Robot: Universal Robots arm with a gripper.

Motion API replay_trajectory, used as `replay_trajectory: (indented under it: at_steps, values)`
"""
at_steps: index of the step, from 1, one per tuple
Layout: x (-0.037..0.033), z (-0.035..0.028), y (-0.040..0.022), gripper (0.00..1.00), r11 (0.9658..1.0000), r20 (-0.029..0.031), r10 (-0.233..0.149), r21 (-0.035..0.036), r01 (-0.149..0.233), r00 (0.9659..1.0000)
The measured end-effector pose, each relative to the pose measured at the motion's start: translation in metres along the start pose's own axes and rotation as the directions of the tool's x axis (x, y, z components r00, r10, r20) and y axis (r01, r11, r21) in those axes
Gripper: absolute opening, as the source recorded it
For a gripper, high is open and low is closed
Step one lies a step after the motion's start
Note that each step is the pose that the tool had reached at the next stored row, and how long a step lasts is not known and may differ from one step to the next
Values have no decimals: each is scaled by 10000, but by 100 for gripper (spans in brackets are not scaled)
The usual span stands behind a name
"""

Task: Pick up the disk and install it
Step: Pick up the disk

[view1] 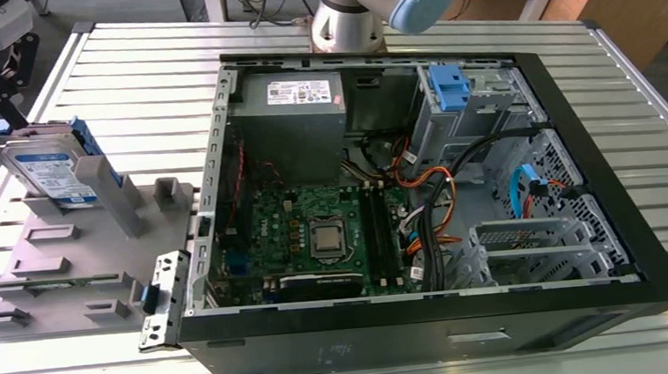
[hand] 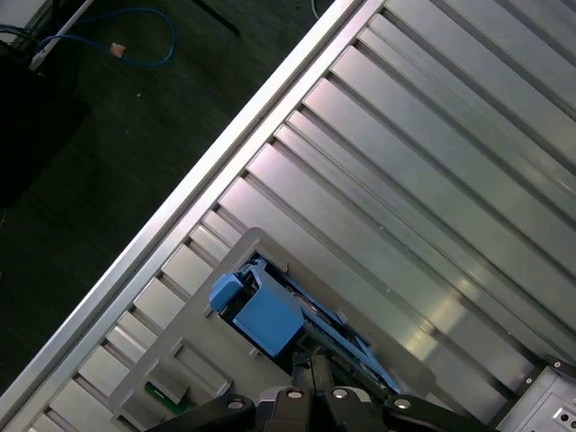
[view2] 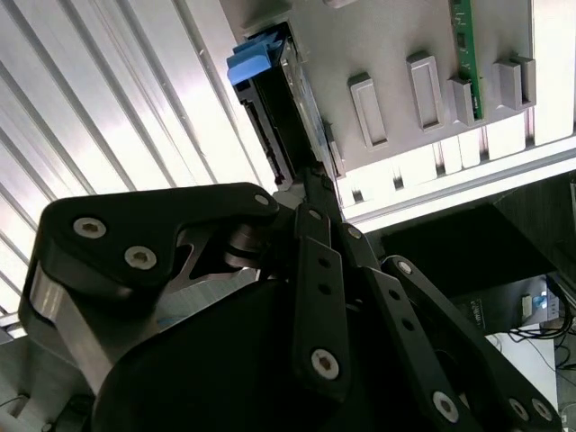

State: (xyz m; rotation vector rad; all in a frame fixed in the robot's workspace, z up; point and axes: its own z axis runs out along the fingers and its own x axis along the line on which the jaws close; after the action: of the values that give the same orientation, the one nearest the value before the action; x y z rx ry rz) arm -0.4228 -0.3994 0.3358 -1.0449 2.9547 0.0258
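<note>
In the exterior view, the gripper point(view1: 1, 109) hangs at the far corner of the slatted table point(view1: 149, 68). It is directly over the disk point(view1: 54, 176), well away from the open computer case point(view1: 429, 189). The disk stands on edge in a slot of the grey fixture plate point(view1: 68, 258), leaning slightly. Its labelled face is turned outward, and one blue-bracketed end is uppermost, closest to the hand. Its long axis therefore runs down and away from the gripper, roughly in line with the hand's own reach.

In the second wrist view, the gripper point(view2: 315, 175) points straight at the disk point(view2: 270, 117), seen here nearly edge-on. The blue bracket tab point(view2: 252, 58) lies just beyond the hand, and the fixture plate point(view2: 387, 54) lies to one side. The tip looks to be at the disk's near end, either touching it or just short of it; I cannot tell which.

In the first wrist view, the gripper point(hand: 310, 367) again sits right at the disk point(hand: 265, 315). The blue bracket lies immediately ahead of it, and the plate point(hand: 207, 355) lies beneath.

Whether the hand is open, closed, or already clamped on the disk cannot be told.
</note>
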Motion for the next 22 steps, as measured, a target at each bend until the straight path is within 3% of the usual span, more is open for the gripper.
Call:
replay_trajectory:
  at_steps: [4, 7, 12, 17, 20, 22]
  values:
    - [0, 0, 0, 11, 10000, 0, -21, 0, 21, 10000]
    - [0, 3, 0, 11, 9993, -3, -385, -5, 385, 9993]
    - [0, 7, 0, 11, 9918, -16, -1281, -17, 1281, 9918]
    - [0, 12, 0, 11, 9759, -25, -2182, -30, 2182, 9759]
    - [1, 15, 0, 11, 9627, -31, -2705, -39, 2705, 9627]
    - [0, 17, 0, 11, 9519, -34, -3065, -45, 3065, 9519]
